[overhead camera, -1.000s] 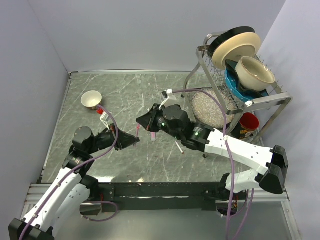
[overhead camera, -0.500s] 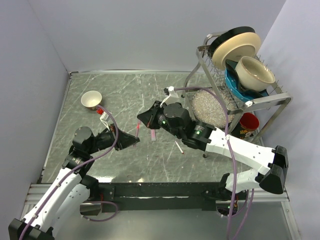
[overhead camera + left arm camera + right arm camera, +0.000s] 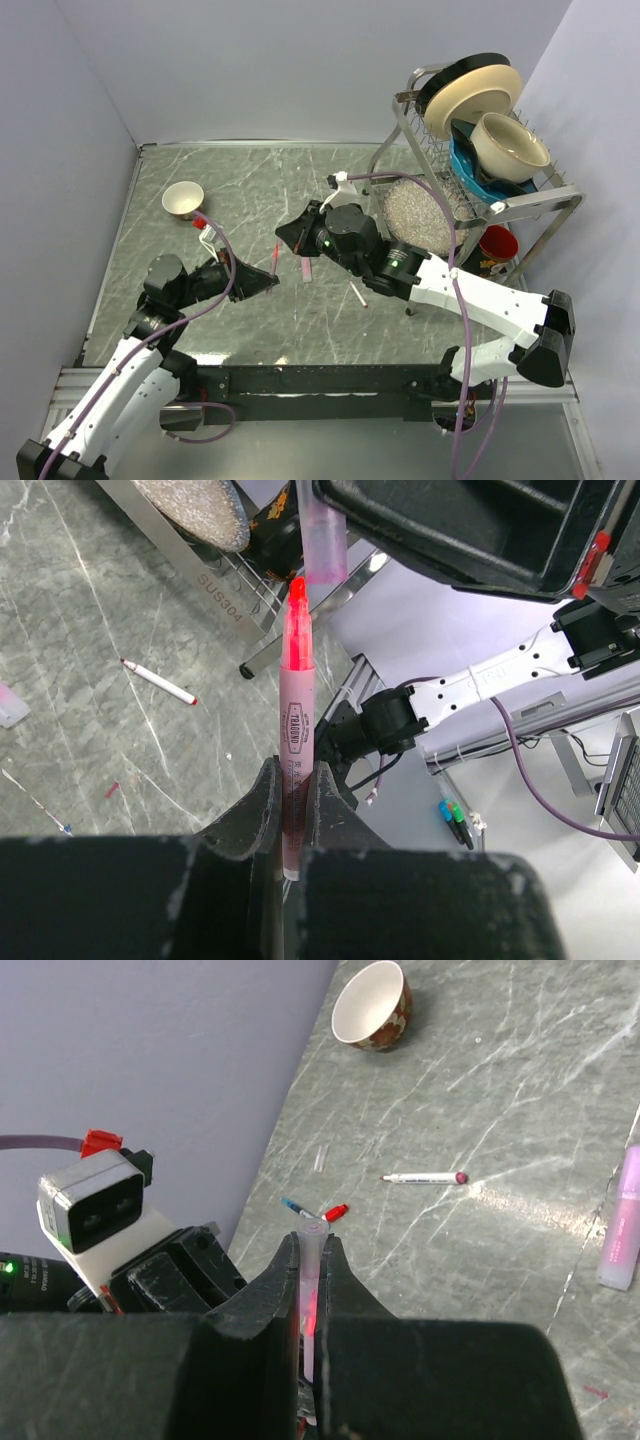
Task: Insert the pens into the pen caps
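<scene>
My left gripper (image 3: 293,790) is shut on a pale pink pen (image 3: 297,710) with a red tip, held upright. My right gripper (image 3: 312,1260) is shut on a translucent pink cap (image 3: 314,1245). In the left wrist view the cap (image 3: 322,540) hangs mouth down, and the pen's red tip sits at its lower edge, a little to the left. In the top view the left gripper (image 3: 268,283) is just below the right gripper (image 3: 285,238), with the pen (image 3: 276,258) between them, above the table.
A pink highlighter (image 3: 306,267) and a white pen with a red end (image 3: 358,295) lie on the table. A red cap (image 3: 336,1212) and a thin blue pen (image 3: 295,1205) lie near the left arm. A bowl (image 3: 183,199) stands back left, a dish rack (image 3: 480,150) back right.
My right gripper with the cap has shifted slightly toward the back. My left gripper with the pen has barely moved.
</scene>
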Controlling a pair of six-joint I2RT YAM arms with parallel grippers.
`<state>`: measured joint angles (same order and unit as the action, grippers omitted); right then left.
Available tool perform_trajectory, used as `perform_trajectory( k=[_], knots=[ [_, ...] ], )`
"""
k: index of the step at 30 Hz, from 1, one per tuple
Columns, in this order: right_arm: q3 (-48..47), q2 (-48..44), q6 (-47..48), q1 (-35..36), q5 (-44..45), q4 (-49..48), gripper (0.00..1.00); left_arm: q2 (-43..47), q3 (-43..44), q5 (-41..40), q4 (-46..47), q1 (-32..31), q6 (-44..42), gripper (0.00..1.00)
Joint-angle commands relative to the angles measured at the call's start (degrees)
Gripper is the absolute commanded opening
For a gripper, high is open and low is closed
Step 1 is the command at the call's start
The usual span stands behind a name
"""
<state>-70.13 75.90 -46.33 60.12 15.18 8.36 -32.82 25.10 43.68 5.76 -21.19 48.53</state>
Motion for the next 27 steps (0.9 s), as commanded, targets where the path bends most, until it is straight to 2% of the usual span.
perform_trajectory(
  k=[1, 27],
  knots=[
    [-3.78, 0.30, 1.06, -0.26, 2.05, -0.45, 0.00, 0.65, 1.70, 0.88, 1.89, 0.01, -1.60, 0.01],
    [-2.21, 1.36, 1.15, -0.26, 1.34, -1.15, 0.00, 0.91, 2.58, 1.23, 2.94, 0.01, -0.63, 0.01]
  ],
)
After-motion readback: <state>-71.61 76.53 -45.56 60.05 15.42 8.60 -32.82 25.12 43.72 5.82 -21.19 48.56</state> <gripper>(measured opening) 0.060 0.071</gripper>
